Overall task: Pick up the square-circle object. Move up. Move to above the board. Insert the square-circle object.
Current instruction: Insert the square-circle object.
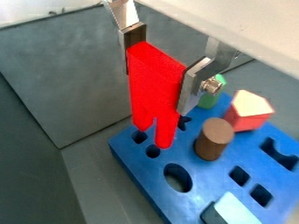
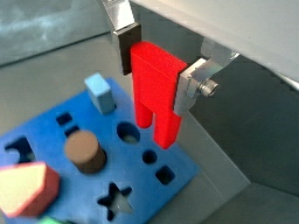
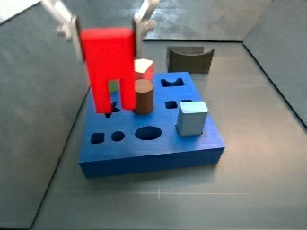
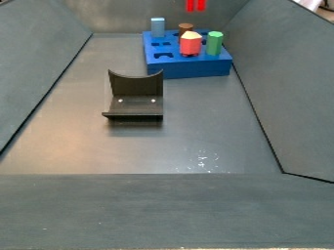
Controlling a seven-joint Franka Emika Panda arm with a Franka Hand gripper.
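Observation:
My gripper (image 1: 163, 63) is shut on the square-circle object (image 1: 152, 87), a tall bright red block hanging upright with its two legs pointing down. The fingers (image 2: 126, 48) clamp its upper body from two sides in both wrist views. The block (image 2: 156, 87) hangs above one end of the blue board (image 2: 100, 188), its legs over small holes near that edge. In a side view the block (image 3: 108, 58) and gripper (image 3: 102, 18) stand over the board (image 3: 150, 148). In a side view only the block's lower end (image 4: 193, 5) shows, clear above the board (image 4: 189, 66).
On the board stand a reddish-brown cylinder (image 3: 143, 96), a light blue block (image 3: 192, 117), a red-and-yellow pentagon peg (image 1: 250, 109) and a green peg (image 4: 216, 42). A dark olive curved block (image 4: 133, 96) lies on the grey floor. Sloped grey walls enclose the bin.

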